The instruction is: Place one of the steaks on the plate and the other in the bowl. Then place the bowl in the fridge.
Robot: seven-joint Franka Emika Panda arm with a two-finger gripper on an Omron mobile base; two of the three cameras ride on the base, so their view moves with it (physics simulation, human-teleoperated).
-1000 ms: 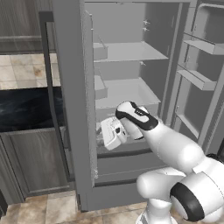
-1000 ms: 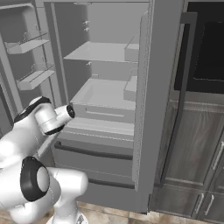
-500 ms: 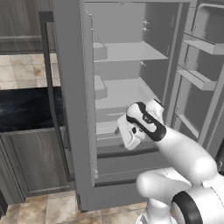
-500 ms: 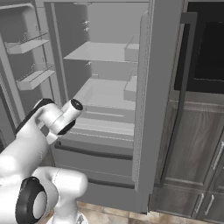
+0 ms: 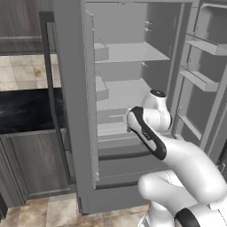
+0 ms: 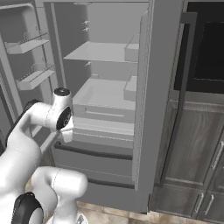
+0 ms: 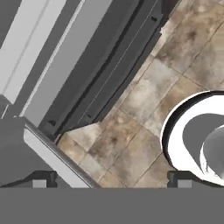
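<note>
Jaws stood wide and empty on the gripper [image 7: 109, 180], which looked down at the tiled floor [image 7: 144, 131] beside the foot of the fridge [image 5: 133, 95]. Both doors [image 5: 73, 102] hung open and the bare shelves [image 6: 105, 52] held no bowl, steaks or plate that I could see. Risk, as I judged it: the folded arm [image 5: 150, 133] sat near the lower drawers [image 6: 100, 162], so a wide swing could clip a door or shelf edge. Dark wood cabinets [image 6: 192, 144] flanked the fridge

The fridge [image 5: 133, 88] stands open at frame centre, its grey shelves [image 6: 100, 52] bare; tan tiled floor [image 7: 144, 118] runs below.
</note>
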